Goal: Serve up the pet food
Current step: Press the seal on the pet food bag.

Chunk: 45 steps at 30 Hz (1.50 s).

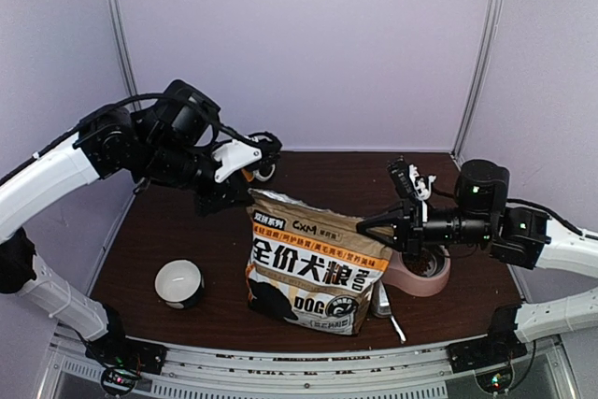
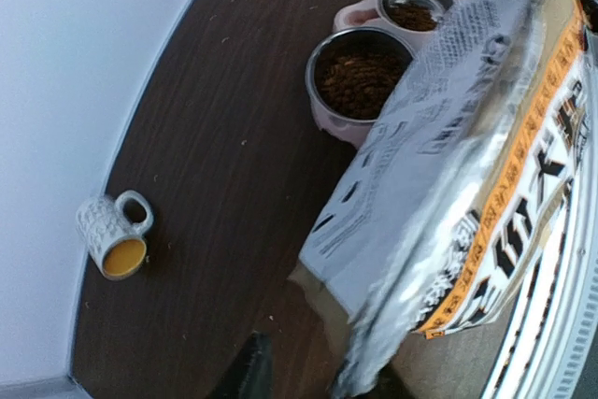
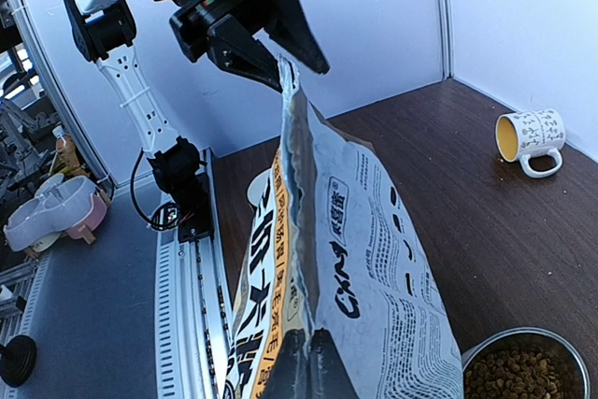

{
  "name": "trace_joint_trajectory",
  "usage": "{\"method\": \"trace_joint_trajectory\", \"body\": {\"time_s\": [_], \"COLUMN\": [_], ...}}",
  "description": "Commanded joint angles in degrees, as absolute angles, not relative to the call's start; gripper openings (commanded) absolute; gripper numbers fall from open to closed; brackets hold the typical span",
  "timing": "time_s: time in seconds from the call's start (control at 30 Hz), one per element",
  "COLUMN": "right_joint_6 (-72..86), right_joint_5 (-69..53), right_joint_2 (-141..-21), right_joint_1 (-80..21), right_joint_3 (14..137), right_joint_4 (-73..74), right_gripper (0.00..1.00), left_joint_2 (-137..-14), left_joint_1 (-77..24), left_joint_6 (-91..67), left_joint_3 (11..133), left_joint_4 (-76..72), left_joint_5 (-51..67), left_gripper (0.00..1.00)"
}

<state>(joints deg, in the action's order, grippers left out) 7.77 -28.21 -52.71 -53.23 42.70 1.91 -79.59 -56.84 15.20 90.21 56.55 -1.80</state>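
The pet food (image 2: 360, 77) is brown kibble lying in both steel cups of the pink double bowl (image 2: 348, 18), and some shows in a cup at the right wrist view's corner (image 3: 519, 376). The printed bag (image 1: 318, 263) stands upright mid-table, left of the bowl (image 1: 432, 279). My right gripper (image 1: 369, 224) is shut on the bag's upper right edge (image 3: 329, 348). My left gripper (image 1: 238, 198) is at the bag's top left corner. Its fingers (image 3: 304, 44) stand spread around that corner, open.
A small white bowl (image 1: 179, 283) sits front left of the bag. A white mug (image 2: 117, 235) with a yellow inside lies on its side near the back wall. A metal scoop (image 1: 383, 301) rests between bag and pink bowl. Walls close the back and sides.
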Motion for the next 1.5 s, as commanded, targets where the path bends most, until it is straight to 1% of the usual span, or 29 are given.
{"method": "trace_joint_trajectory", "body": {"time_s": [0.0, 0.03, 0.07, 0.13, 0.17, 0.2, 0.27, 0.37, 0.5, 0.67, 0.9, 1.17, 1.2, 1.3, 1.43, 1.47], "right_joint_6": [8.0, 7.9, 7.8, 7.3, 7.1, 6.7, 5.6, 4.6, 2.6, 0.0, -2.6, -4.2, -4.3, -4.5, -4.8, -4.8], "right_joint_5": [-27.4, -27.2, -26.7, -26.3, -26.1, -26.0, -25.9, -24.9, -21.6, -16.7, -13.8, -9.6, -9.2, -8.3, -8.1, -7.9], "right_joint_2": [-48.7, -48.6, -48.5, -48.1, -48.1, -48.2, -48.6, -50.3, -54.2, -60.3, -68.8, -72.1, -72.5, -73.8, -75.3, -75.5], "right_joint_1": [-52.6, -52.6, -52.6, -52.6, -52.6, -52.6, -52.6, -52.8, -54.9, -59.6, -63.0, -64.3, -64.4, -64.5, -64.9, -65.0], "right_joint_3": [44.5, 45.1, 45.8, 47.2, 47.9, 48.9, 51.3, 56.2, 63.4, 70.8, 76.9, 78.9, 79.1, 80.2, 81.0, 81.1], "right_joint_4": [1.7, 2.9, 4.4, 6.8, 8.1, 9.8, 13.8, 20.5, 29.2, 35.5, 40.7, 42.3, 42.5, 43.7, 44.8, 44.8], "right_gripper": [0.07, 0.21, 0.32, 0.48, 0.54, 0.58, 0.63, 0.67, 0.68, 0.67, 0.65, 0.60, 0.58, 0.47, 0.39, 0.36], "left_joint_2": [-76.7, -76.0, -75.1, -72.5, -71.0, -69.5, -67.3, -65.5, -62.8, -58.3, -55.6, -54.6, -54.5, -54.2, -54.1, -54.1], "left_joint_1": [-53.3, -53.3, -53.3, -53.3, -53.3, -53.3, -53.3, -52.9, -51.1, -47.6, -46.8, -46.8, -46.8, -46.8, -46.8, -46.8], "left_joint_6": [13.1, 12.5, 11.6, 10.2, 9.5, 8.5, 5.8, 0.8, -8.5, -16.9, -19.2, -19.8, -20.0, -20.1, -20.0, -20.0], "left_joint_3": [89.4, 89.1, 88.5, 86.8, 86.1, 85.3, 83.7, 82.8, 79.6, 73.3, 69.4, 68.1, 68.0, 67.5, 67.5, 67.5], "left_joint_4": [58.3, 57.5, 56.4, 53.3, 51.2, 49.4, 46.3, 43.1, 36.6, 29.1, 26.5, 25.8, 25.6, 24.9, 24.7, 24.7], "left_joint_5": [-10.1, -9.8, -9.5, -7.7, -6.4, -5.2, -3.7, -2.5, -1.5, -1.1, -2.4, -3.0, -3.2, -3.3, -4.0, -4.1], "left_gripper": [0.45, 0.54, 0.62, 0.68, 0.70, 0.73, 0.77, 0.79, 0.79, 0.83, 0.84, 0.84, 0.84, 0.84, 0.84, 0.84]}}
